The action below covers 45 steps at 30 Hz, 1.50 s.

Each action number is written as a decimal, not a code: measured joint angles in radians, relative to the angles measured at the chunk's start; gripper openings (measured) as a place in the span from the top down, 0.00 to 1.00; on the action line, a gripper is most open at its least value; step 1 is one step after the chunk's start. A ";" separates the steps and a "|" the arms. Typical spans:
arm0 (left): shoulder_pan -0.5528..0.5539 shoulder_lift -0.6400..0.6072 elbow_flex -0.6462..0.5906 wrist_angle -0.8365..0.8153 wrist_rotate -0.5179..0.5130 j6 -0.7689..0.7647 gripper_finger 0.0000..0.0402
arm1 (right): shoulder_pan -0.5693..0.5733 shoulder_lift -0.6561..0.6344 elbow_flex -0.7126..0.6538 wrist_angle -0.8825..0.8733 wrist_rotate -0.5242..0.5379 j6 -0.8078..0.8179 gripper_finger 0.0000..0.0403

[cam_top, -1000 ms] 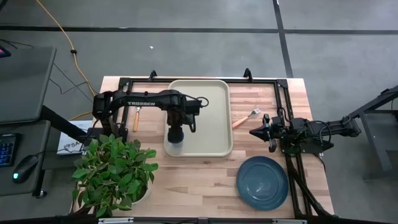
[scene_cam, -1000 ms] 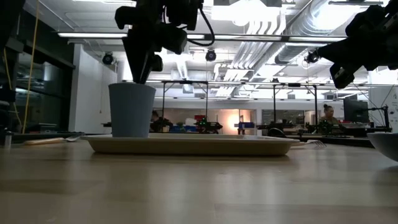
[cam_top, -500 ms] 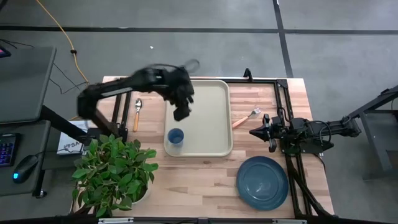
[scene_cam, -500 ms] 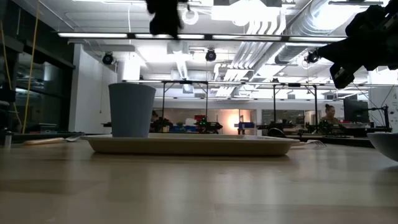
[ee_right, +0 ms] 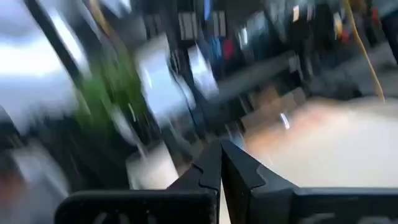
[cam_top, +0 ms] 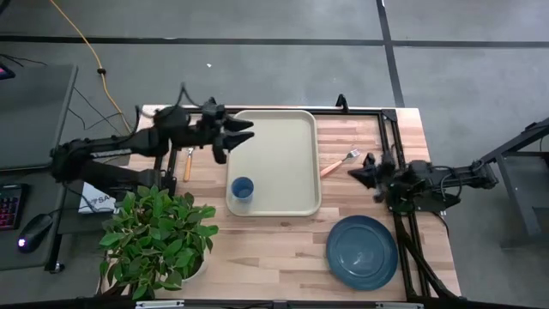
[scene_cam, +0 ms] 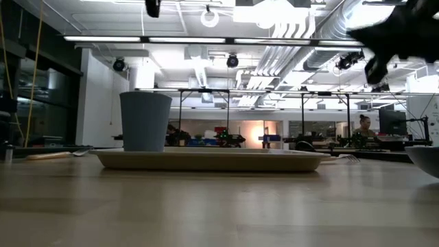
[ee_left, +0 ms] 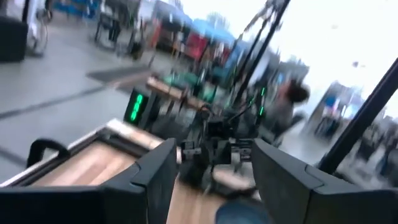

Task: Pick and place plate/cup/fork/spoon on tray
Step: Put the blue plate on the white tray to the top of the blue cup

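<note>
Left gripper (cam_top: 243,130) open, empty, above tray (cam_top: 292,129) edge; cup (cam_top: 242,188) stands beneath-forward. Right gripper (cam_top: 356,172) closed, empty, beside fork (cam_top: 340,163).

My worktop (cam_top: 283,249) was pale wood. On it lay the tray (cam_top: 292,146), the plate (cam_top: 361,251) near the front right, and the fork (cam_top: 339,163) beside the tray. The spoon (cam_top: 189,154) and a potted plant (cam_top: 159,236) sat to the tray's left.
</note>
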 joint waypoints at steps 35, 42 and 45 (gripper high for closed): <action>-0.003 -0.118 -0.093 0.100 -0.021 -0.017 0.53 | -0.023 0.777 0.931 -1.430 -0.298 0.477 0.39; -0.003 -0.119 -0.093 0.100 -0.021 -0.017 0.53 | 0.146 0.857 0.659 -1.256 -0.490 0.632 0.39; -0.003 -0.119 -0.093 0.100 -0.021 -0.017 0.53 | 0.212 0.875 0.589 -1.215 -0.421 0.712 0.39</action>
